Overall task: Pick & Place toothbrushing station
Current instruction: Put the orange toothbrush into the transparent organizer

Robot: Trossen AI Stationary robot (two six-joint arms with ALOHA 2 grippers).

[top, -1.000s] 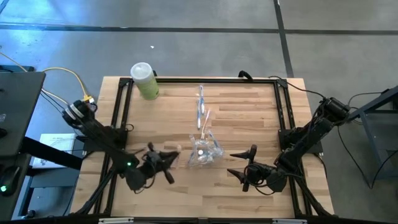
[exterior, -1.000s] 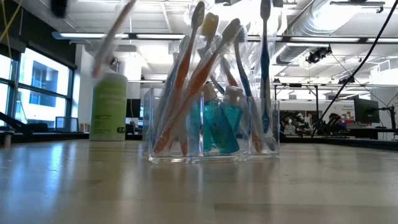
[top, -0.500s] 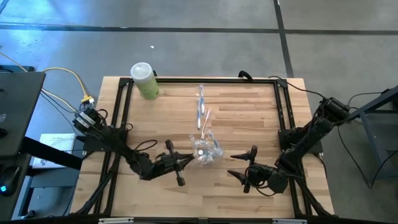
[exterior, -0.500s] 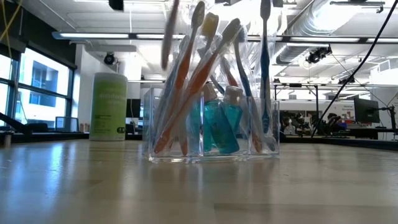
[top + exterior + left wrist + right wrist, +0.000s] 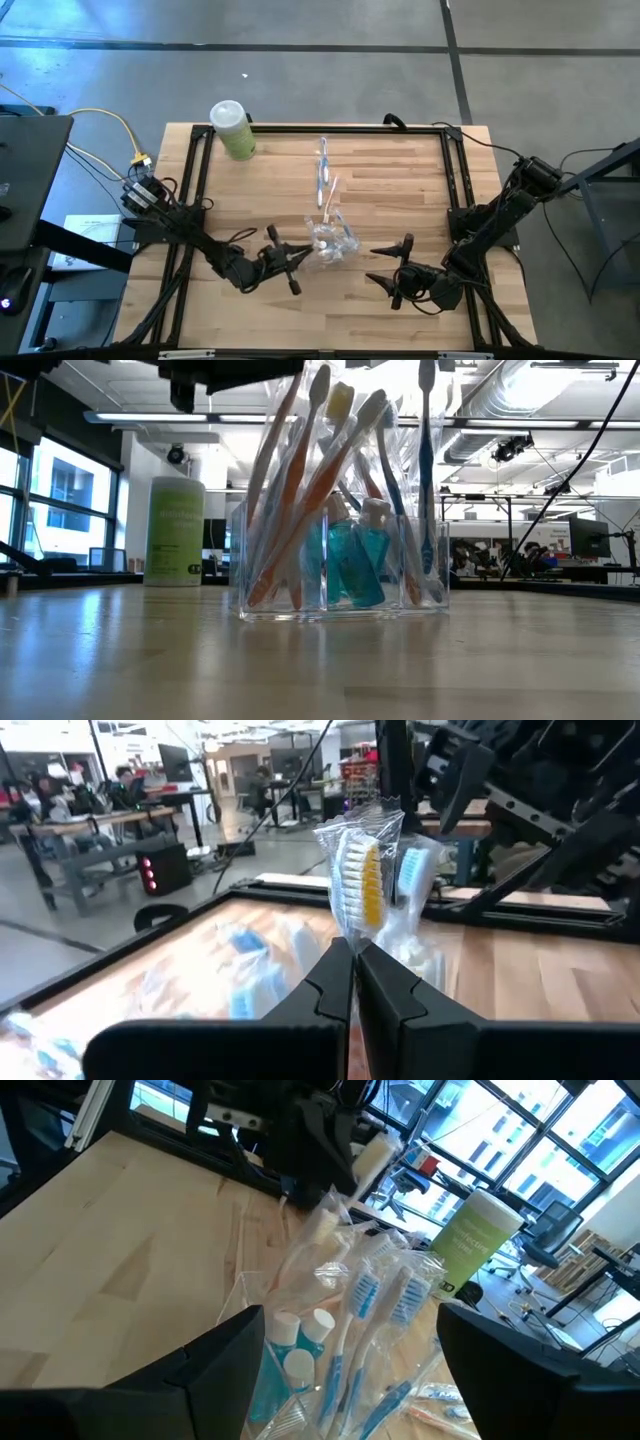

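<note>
Nearest the front edge of the bench (image 5: 400, 170), at about 5 o'clock, the right hand (image 5: 392, 266) waits with its fingers spread wide and nothing between them. The left hand (image 5: 291, 256), at about 7 o'clock, is pinched shut on a wrapped toothbrush (image 5: 362, 870) with a yellow head, carried right beside the clear holder (image 5: 331, 243) at the bench's middle. That holder already stands crowded with upright brushes (image 5: 320, 480) and small teal bottles (image 5: 345, 560). The likely trouble: lowering the brush into so full a compartment could snag its wrapper on the other heads, or nudge the light holder sideways and tip it. A release too high would let the brush fall flat. Farther back, toward 12 o'clock, loose toothbrushes (image 5: 324, 172) lie on the wood, and a green bottle (image 5: 233, 130) at 10 o'clock
</note>
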